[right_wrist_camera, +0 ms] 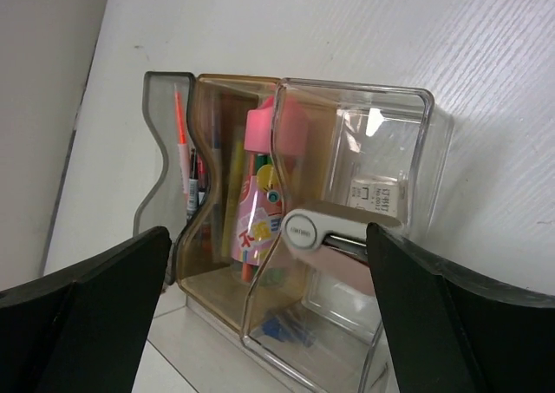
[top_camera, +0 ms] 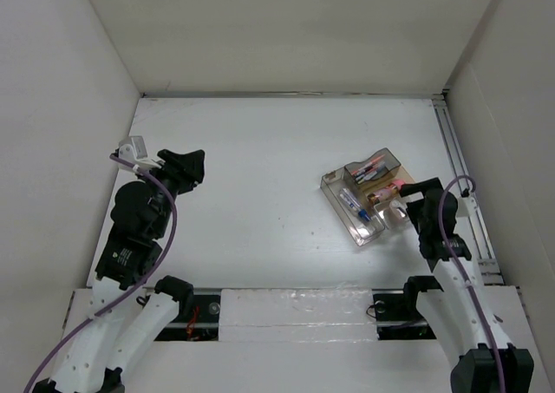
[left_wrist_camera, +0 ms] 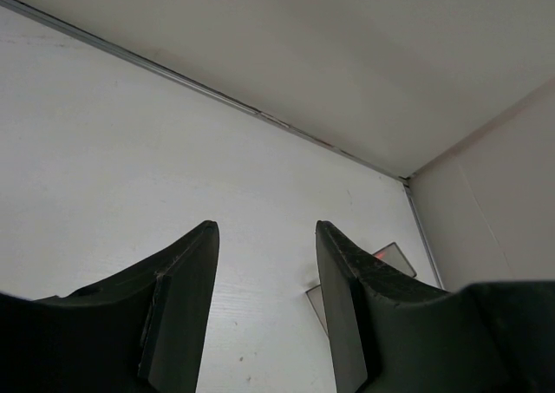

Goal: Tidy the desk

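Two grippers, jaws open, nothing held.
The left gripper (top_camera: pixel 186 169) hangs over open table (top_camera: pixel 260 150) near the left wall (top_camera: pixel 52 150); the right gripper (right_wrist_camera: pixel 269 237) faces the clear tray (top_camera: pixel 360 224) beside the right-edge rail (top_camera: pixel 455 159).

One white bench (top_camera: pixel 260 167) is shown. Two arms are counted, a left arm (top_camera: pixel 130 232) and a right arm (top_camera: pixel 458 284). Each ends in one tool, giving two tools: a left tool (left_wrist_camera: pixel 264 237) and a right tool (right_wrist_camera: pixel 267 231). One clear organizer (top_camera: pixel 335 187) is seen. Four compartments are counted in it: one grey compartment (right_wrist_camera: pixel 160 159), one amber compartment (right_wrist_camera: pixel 212 133) and two clear compartments (right_wrist_camera: pixel 390 133). One pink cap (right_wrist_camera: pixel 276 128) and one white gadget (right_wrist_camera: pixel 334 228) are counted. Several pens (right_wrist_camera: pixel 179 124) are packed inside; their number cannot be told.
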Controlling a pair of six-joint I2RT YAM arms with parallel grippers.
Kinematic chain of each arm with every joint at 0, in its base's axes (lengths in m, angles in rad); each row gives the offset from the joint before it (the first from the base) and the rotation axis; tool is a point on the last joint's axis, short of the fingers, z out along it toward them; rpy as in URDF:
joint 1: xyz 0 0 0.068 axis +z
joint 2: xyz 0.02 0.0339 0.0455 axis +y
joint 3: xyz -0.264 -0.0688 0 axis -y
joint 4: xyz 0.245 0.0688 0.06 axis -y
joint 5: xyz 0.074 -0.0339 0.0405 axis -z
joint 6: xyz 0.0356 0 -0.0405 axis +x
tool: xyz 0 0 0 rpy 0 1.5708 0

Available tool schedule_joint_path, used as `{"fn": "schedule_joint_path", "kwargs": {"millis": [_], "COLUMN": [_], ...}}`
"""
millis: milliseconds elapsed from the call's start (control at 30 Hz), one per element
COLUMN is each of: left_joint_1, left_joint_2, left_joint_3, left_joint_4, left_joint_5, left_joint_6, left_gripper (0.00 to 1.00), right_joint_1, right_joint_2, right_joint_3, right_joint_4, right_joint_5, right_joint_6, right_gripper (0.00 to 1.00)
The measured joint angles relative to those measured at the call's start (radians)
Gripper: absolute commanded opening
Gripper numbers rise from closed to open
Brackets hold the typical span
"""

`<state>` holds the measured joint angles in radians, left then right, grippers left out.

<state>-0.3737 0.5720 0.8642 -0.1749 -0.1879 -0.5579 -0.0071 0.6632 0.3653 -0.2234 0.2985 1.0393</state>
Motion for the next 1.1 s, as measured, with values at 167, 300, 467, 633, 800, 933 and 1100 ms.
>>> {"fn": "schedule_joint_path", "kwargs": {"millis": [167, 300, 467, 633, 800, 933, 1100], "left_joint_1": [0.0, 0.0, 0.0, 0.0, 0.001, 0.001, 0.001], "left_joint_2": [0.013, 0.026, 0.033, 0.038, 0.054, 0.068, 0.074], "left_joint_3": [0.0, 0.0, 0.0, 0.0, 0.0, 0.0, 0.0], "left_joint_4": [0.005, 0.006, 0.006, 0.009, 0.017, 0.021, 0.022], "left_joint_5": [0.01, 0.026, 0.042, 0.058, 0.084, 0.104, 0.115], "left_joint_6": [0.004, 0.01, 0.018, 0.023, 0.027, 0.034, 0.042], "left_gripper": [0.45, 0.45, 0.45, 0.44, 0.44, 0.44, 0.44], "right_joint_1": [0.0, 0.0, -0.001, 0.064, 0.284, 0.58, 1.024], "right_joint_2": [-0.042, -0.106, -0.097, -0.001, 0.073, 0.19, 0.438], "right_joint_3": [0.075, 0.175, 0.261, 0.283, 0.317, 0.449, 0.742], "right_joint_4": [-0.047, -0.026, 0.077, 0.164, 0.179, 0.166, 0.09], "right_joint_5": [-0.01, -0.148, -0.493, -0.797, -0.909, -0.824, -0.552], "right_joint_6": [-0.045, -0.127, -0.214, -0.251, -0.311, -0.375, -0.492], "right_gripper": [0.98, 0.83, 0.0, 0.0, 0.0, 0.0, 0.0]}}
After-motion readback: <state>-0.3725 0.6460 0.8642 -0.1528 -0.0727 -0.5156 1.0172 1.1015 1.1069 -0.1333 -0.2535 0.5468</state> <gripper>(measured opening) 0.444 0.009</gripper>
